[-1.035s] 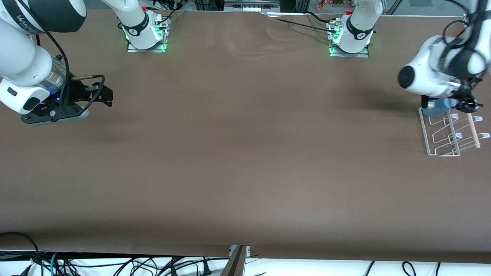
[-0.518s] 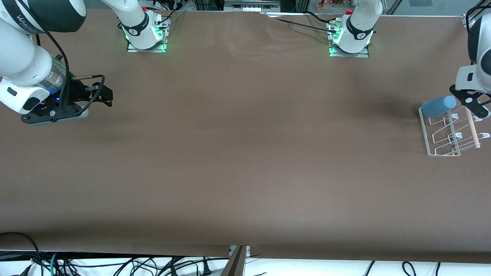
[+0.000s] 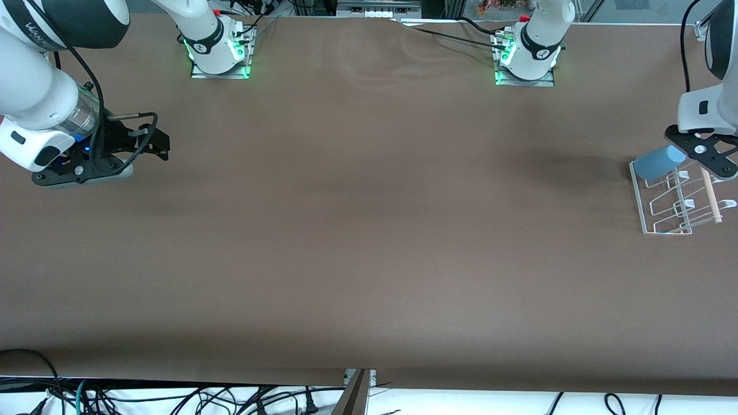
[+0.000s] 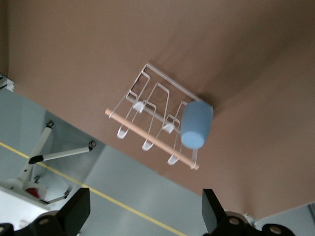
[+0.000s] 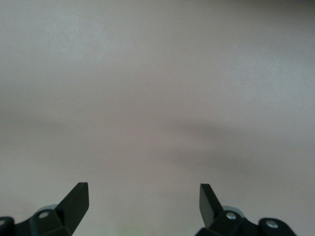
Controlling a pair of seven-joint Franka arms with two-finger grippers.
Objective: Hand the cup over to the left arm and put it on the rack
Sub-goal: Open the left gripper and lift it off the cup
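Black left gripper (image 3: 702, 155) hangs over the rack (image 3: 663, 227), at the left arm's end of the worktop (image 3: 369, 230); its jaws stand wide apart and hold nothing. In the left wrist view the two fingertips (image 4: 78, 209) show with open air between them, and the rack (image 4: 147, 93) and cup (image 4: 197, 124) lie well below that gap.

Light-blue cup (image 3: 657, 162) sits on the rack, tipped over one of the looped prongs, clear of the left gripper's jaws and just beside them in the front view. It is at the end of the rack farther from the front camera. One end of it rests near the wooden dowel (image 3: 711, 197) that runs across the rack's top.

Right gripper (image 3: 147, 144) waits high over the bare brown worktop at the right arm's end, well apart from the cup and rack. Its jaws are also spread wide and empty; the right wrist view shows both fingertips (image 5: 76, 196) with only worktop between them.

Cables (image 3: 173, 397) hang off the worktop edge nearest the front camera.
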